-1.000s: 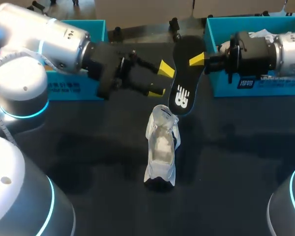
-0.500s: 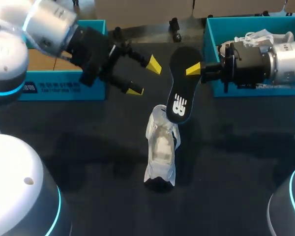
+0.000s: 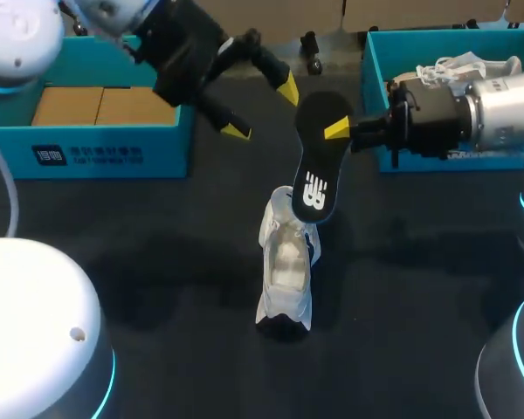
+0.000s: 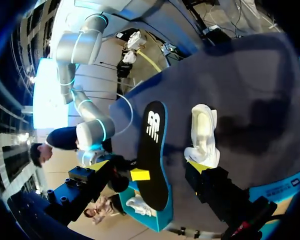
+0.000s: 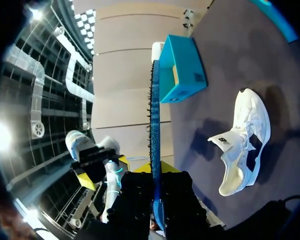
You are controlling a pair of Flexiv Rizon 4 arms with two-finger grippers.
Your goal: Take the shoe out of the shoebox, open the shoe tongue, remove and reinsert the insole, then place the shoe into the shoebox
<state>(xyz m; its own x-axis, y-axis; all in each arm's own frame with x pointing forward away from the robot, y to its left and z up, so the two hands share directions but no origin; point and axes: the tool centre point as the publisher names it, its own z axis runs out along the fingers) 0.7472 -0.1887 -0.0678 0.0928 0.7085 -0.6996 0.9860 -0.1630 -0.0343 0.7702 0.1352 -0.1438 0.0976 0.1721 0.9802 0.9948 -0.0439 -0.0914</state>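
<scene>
Right claw [image 3: 334, 133]: you have it clenched on the upper end of the insole, with one yellow tip showing on the face toward you; the arm comes in from the right
Insole [image 3: 317, 161]: black with a white mark, held up off the table [image 3: 157, 262] and tilted; its lower end hangs over the far end of the shoe, and your left wrist view shows a gap between the two
Shoe [image 3: 286, 262]: white, on the table near the middle, lying near to far with its opening showing; no claw touches it
Left claw [image 3: 262, 111]: released, fingers spread wide with nothing between them, raised at the far left, left of the insole
Left teal box [image 3: 87, 157]: far left, brown cardboard inside
Right teal box [image 3: 437, 44]: far right, beyond your right arm, something white lying in it
</scene>
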